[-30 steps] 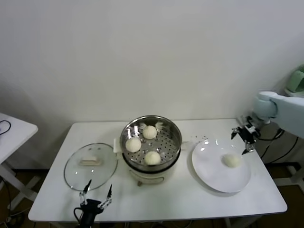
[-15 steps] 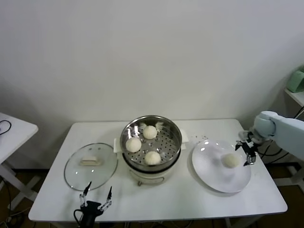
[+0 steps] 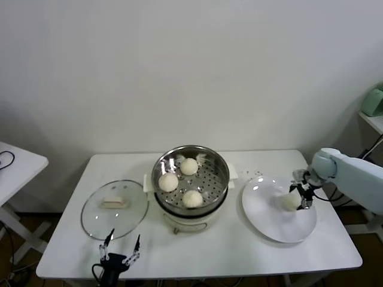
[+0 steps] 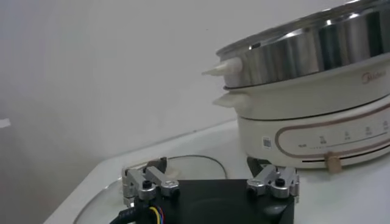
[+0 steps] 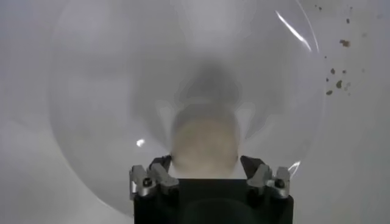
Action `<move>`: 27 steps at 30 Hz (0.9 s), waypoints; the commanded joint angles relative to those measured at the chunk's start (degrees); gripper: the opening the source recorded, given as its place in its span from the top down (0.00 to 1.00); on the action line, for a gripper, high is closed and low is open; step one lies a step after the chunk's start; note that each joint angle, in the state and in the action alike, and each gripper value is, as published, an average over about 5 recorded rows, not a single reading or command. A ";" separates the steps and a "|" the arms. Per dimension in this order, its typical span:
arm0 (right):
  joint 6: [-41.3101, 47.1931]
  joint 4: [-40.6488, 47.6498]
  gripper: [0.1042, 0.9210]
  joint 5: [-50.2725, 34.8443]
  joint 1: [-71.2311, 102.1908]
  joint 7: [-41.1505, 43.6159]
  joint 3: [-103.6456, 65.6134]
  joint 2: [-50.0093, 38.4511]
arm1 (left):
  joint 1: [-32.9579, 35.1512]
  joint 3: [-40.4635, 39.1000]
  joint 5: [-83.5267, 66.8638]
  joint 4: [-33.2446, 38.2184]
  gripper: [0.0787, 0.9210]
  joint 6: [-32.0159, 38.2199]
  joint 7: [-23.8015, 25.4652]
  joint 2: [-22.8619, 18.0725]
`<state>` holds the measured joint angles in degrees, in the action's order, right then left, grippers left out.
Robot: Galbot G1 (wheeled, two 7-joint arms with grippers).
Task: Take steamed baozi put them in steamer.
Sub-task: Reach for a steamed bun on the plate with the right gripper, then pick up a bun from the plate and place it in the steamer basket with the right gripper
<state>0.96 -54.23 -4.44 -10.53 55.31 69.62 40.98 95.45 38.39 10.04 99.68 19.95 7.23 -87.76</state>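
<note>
**Surface layout**

Steamer [image 3: 190,175] sits mid-surface [image 3: 239,251], three baozi [image 3: 192,198] in it. Glass lid [image 3: 114,209] lies left of it, plate [image 3: 279,208] right. Fourth baozi [image 3: 289,202] on plate, right end effector [image 3: 298,196] around it. Left end effector [image 3: 119,253] at front edge.

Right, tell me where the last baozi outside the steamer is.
In the head view the baozi lies on the white plate, right of the steamer, with the right gripper down around it.
</note>
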 commanded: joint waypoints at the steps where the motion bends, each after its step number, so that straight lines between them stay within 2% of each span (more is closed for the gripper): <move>1: 0.20 -0.15 0.28 0.02 0.59 0.03 -1.46 0.20 | 0.00 -0.12 0.04 -0.03 0.12 0.01 0.00 -0.03; 6: 1.17 -4.81 0.33 -4.44 -8.04 1.20 5.32 -1.22 | 0.20 -0.25 0.18 0.35 0.12 -0.03 0.00 -0.11; 16: 3.42 -17.24 0.34 -26.33 -43.55 4.41 31.15 2.84 | 0.34 -0.39 0.05 0.79 0.12 0.13 0.02 0.31; 21: 5.73 -22.72 0.33 -32.16 -54.45 5.02 33.86 6.72 | 0.60 -0.37 -0.06 1.05 0.12 0.35 -0.02 0.38; 27: 9.62 -28.47 0.34 -36.70 -56.11 3.01 30.09 10.75 | 0.29 -0.96 0.10 0.67 0.12 0.52 -0.04 0.13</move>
<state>6.11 -72.15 -28.98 -50.29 58.94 94.66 45.83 95.83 37.72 10.06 100.49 20.45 7.18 -87.54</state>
